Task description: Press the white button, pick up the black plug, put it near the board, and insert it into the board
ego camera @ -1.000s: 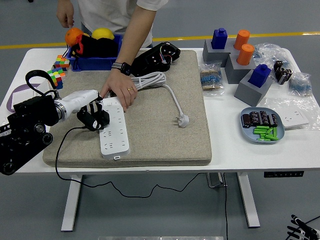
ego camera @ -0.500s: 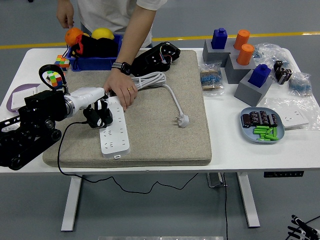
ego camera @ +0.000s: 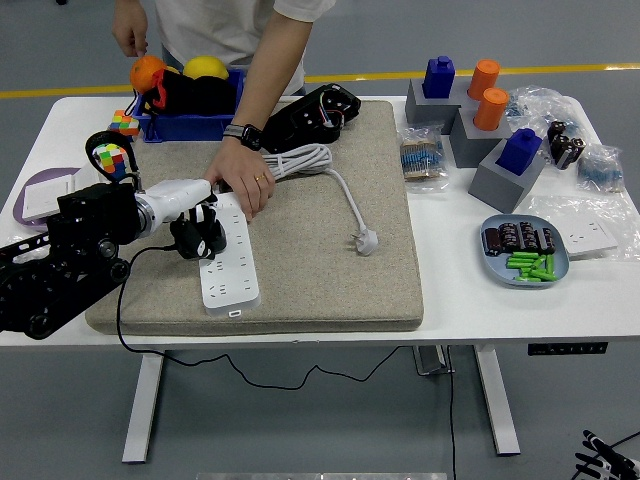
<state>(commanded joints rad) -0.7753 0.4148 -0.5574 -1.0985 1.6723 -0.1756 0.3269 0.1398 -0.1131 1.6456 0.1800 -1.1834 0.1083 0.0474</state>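
A single head camera is looking forward and down from high on the robot's side, taking in the whole white surface (ego camera: 300, 310) at middling distance.

Bright, even overhead light, sharp focus throughout. Soft shadows lie under the white rectangular table (ego camera: 300, 322). No glare, slight edge distortion.
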